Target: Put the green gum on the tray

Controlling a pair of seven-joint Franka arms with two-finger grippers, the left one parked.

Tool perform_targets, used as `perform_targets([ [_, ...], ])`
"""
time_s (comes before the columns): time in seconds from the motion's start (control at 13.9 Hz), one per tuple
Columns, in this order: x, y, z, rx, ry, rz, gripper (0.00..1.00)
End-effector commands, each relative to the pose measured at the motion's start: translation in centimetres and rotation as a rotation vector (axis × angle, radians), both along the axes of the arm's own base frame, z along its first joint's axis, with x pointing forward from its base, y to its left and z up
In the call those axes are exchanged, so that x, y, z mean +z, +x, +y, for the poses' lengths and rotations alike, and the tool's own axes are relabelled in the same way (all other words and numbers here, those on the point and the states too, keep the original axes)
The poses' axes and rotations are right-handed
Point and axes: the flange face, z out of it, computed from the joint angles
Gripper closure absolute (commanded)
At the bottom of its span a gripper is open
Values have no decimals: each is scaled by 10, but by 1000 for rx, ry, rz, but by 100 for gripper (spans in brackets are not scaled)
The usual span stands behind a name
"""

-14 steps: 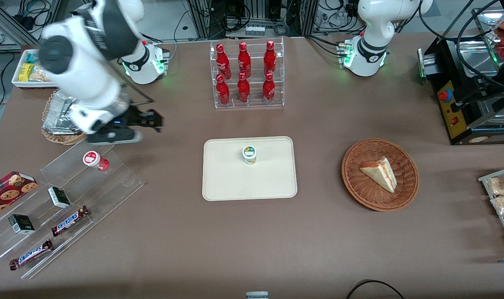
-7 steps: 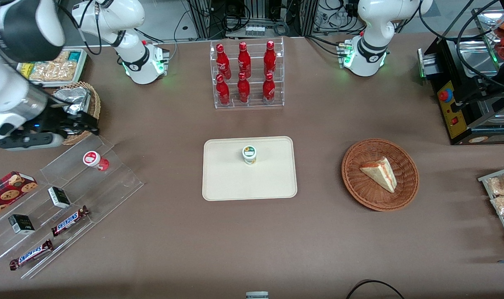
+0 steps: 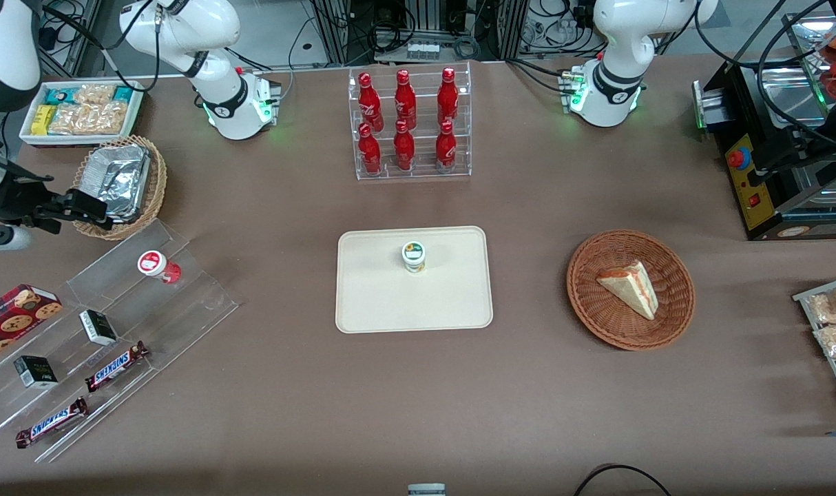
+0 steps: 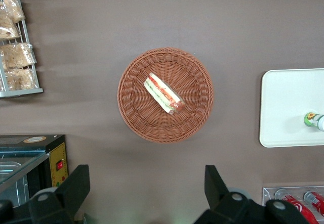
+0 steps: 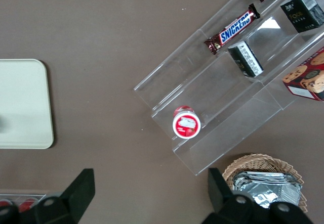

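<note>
One green gum (image 3: 414, 256) stands upright on the tray (image 3: 390, 310), its round lid facing up and its long axis vertical, in the part of the tray farther from the front camera; nothing touches it. Near the tray, farther from the camera, stands a clear rack of red bottles (image 3: 408, 124), and toward the parked arm's end lies a wicker basket (image 3: 673, 275) holding a sandwich wedge (image 3: 630, 286). Toward the working arm's end is a clear stepped display (image 3: 149, 303) with a red-lidded bottle (image 3: 158, 265), chocolate bars (image 3: 115, 365) and small dark boxes (image 3: 98, 326), and beside it a basket with foil (image 3: 118, 182). The gripper (image 3: 80, 207) hovers high next to this foil basket, well apart from the tray; its fingers (image 5: 81, 189) seem spread wide and hold nothing. The arm is cut off at the picture edge.
</note>
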Motion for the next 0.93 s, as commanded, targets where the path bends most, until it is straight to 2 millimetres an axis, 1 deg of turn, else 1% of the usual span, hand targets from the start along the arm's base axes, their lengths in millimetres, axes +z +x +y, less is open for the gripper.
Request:
perform_targets([
  [0.0,4,5,-7,-3,-7,14,1],
  [0.36,9,20,-6,1,-10,28,1],
  [0.72,10,20,-6,6,-33,28,1],
  [0.86,6,22,-5,9,-41,34,1],
])
